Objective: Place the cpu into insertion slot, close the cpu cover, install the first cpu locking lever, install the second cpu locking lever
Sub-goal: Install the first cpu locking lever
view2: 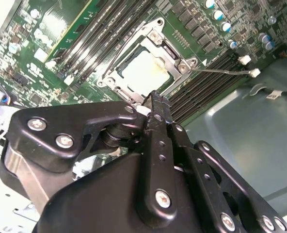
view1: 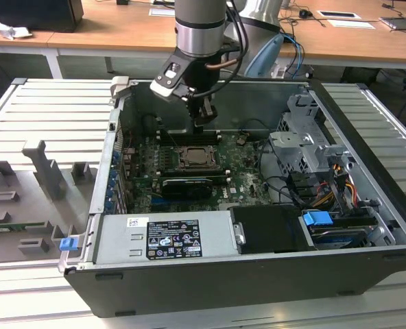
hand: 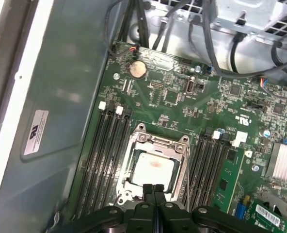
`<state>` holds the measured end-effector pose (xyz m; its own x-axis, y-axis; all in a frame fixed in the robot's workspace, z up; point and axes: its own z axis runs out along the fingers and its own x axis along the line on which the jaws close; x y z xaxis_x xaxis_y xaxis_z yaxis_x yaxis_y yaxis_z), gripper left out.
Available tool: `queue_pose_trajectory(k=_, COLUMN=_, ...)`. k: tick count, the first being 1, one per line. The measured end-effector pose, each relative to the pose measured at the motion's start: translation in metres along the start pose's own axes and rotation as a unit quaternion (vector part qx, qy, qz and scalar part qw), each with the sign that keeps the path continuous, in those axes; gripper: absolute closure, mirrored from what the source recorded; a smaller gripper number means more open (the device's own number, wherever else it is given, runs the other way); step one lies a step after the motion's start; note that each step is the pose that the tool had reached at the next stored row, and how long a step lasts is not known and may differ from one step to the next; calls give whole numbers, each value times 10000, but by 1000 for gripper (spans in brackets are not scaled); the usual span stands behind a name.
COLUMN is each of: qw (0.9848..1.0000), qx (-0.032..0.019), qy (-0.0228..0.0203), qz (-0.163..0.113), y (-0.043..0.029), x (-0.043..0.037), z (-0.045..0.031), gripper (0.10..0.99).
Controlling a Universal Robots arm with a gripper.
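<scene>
Poised with jaws pressed together and empty, tips just beside the rim of the cpu cover, lowered over the seated cpu.

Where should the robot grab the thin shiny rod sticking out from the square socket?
Probably near the free end of the thin silvery rod, from above, pinching across it: that end lies over the black memory slots, away from the silvery cpu cover.
</scene>
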<state>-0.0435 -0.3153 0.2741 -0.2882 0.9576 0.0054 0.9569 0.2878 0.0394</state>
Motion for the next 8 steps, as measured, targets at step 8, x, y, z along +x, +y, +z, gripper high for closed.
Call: queue_pose_trajectory(k=8, qw=9990, qx=3, qy=18, qz=-451, y=0, x=0, z=0, gripper=980)
